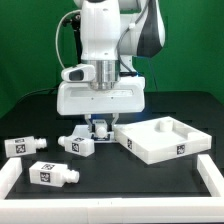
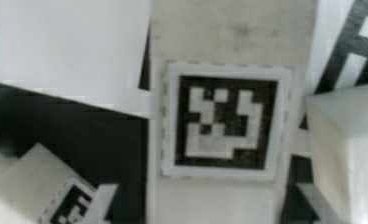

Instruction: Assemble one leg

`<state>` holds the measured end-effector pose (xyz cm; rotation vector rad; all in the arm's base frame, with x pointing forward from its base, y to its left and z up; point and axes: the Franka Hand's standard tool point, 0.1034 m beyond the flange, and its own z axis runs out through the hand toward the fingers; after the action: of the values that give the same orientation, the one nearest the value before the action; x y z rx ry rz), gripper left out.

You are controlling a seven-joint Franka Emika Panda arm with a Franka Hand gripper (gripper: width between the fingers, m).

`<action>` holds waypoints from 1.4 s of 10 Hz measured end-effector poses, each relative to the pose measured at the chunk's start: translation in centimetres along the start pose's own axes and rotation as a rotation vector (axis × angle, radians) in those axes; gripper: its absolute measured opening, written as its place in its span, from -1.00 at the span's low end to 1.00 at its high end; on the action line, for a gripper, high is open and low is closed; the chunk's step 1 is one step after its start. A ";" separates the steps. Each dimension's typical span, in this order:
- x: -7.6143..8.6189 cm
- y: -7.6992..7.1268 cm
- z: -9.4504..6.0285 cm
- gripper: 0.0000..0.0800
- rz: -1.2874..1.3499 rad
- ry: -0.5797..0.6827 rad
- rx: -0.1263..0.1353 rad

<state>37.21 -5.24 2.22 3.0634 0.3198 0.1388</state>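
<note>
My gripper (image 1: 100,126) is low over the black table, between a lying leg (image 1: 78,143) and the tabletop (image 1: 160,140). A white leg (image 1: 100,129) shows between its fingers. In the wrist view that leg (image 2: 222,60) fills the middle, tag facing the camera, and runs straight between the jaws of my gripper (image 2: 218,205), which appear shut on its sides. Two more legs lie at the exterior view's left, one further back (image 1: 22,146) and one nearer the front (image 1: 52,172). A tagged leg (image 2: 65,195) also shows beside the held one.
A white rail borders the table front, with ends at the exterior view's left (image 1: 10,178) and right (image 1: 210,172). The tabletop's raised rim stands close to my gripper. In the wrist view a white block (image 2: 350,140) is close beside the held leg.
</note>
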 end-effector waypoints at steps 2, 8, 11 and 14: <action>-0.5 0.8 0.7 -0.28 0.011 -0.013 -0.002; -1.0 1.3 1.3 -0.26 0.024 -0.020 -0.005; 1.1 0.2 -1.6 0.49 0.011 -0.046 0.054; 5.0 -1.5 -4.6 0.62 -0.023 -0.031 0.094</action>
<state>41.31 -2.54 7.11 3.1501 0.3708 0.0775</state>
